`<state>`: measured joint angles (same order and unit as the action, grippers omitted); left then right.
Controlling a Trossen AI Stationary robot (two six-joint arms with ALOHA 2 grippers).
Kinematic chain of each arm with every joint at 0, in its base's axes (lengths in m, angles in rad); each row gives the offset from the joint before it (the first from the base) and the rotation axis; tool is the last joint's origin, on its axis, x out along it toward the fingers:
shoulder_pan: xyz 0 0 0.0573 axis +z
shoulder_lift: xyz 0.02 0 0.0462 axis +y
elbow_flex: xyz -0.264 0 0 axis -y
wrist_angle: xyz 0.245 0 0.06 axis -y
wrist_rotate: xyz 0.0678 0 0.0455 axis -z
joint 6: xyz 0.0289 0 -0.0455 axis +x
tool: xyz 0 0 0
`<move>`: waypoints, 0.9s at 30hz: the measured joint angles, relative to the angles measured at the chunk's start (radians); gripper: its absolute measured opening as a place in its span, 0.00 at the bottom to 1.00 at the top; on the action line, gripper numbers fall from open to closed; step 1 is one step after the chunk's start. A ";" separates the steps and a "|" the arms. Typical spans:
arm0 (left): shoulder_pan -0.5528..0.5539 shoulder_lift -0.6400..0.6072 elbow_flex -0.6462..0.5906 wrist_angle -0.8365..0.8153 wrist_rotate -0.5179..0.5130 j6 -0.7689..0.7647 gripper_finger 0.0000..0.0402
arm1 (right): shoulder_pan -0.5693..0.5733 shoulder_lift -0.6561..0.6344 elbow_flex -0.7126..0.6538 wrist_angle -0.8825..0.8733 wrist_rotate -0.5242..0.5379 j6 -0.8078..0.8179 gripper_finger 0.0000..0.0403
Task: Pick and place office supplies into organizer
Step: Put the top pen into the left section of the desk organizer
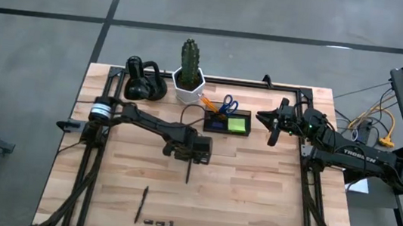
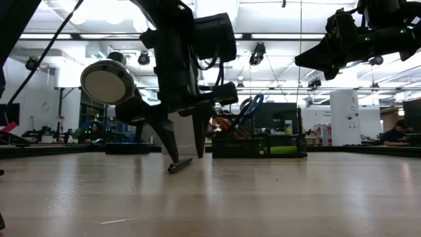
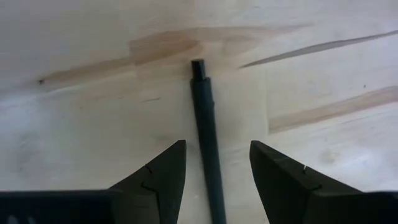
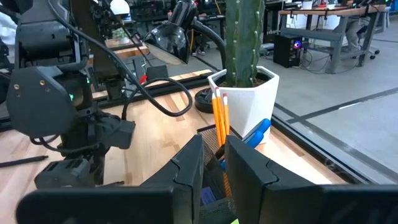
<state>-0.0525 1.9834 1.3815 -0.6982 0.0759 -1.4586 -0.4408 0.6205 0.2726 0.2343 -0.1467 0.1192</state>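
Table (image 1: 252,202): a pale wooden top bounded by a black frame along its back and sides; wide bare wood is seen across the near half and the right-hand middle.
Left arm: it is reached from the left edge toward the table's middle, over open wood.
Right arm: it is held above the back right part of the table, near the organizer.
Cactus pot (image 1: 188,86): a white hexagonal pot is set at the back edge, just left of the organizer.
Black gadget (image 1: 145,82): a rounded dark thing is placed at the back, left of the pot.
Organizer (image 1: 227,122): a dark box is found behind the table's middle; blue-handled scissors (image 1: 229,105), orange pencils (image 1: 210,104) and a lime-green pad (image 1: 238,124) are seen in it.
Left pincer (image 3: 214,177): its fingers are spread apart and pointed down at the wood, nothing being gripped.
Right pincer (image 4: 214,162): its fingers are drawn close together with a narrow gap; nothing is seen between them.
Dark pen (image 3: 207,140): it is laid flat on the wood between the left pincer's fingers, neither finger seen touching it.
Second pen (image 1: 142,203): it is left near the front edge, well apart from both pincers.
Black clips (image 1: 159,222): small pieces are lined up at the front edge, just beside the second pen.
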 joint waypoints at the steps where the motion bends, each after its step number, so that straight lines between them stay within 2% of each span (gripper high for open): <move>1: 0.000 0.004 0.000 0.007 -0.001 0.000 0.40 | 0.000 0.000 0.000 0.000 0.000 0.000 0.14; 21: 0.000 0.036 0.003 0.003 0.001 -0.003 0.40 | 0.000 0.000 0.000 0.001 0.000 0.000 0.14; 27: 0.000 0.037 0.001 -0.021 0.004 -0.027 0.31 | 0.000 0.000 0.000 0.002 0.000 0.000 0.14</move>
<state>-0.0525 2.0209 1.3828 -0.7194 0.0795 -1.4860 -0.4412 0.6209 0.2726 0.2358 -0.1467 0.1191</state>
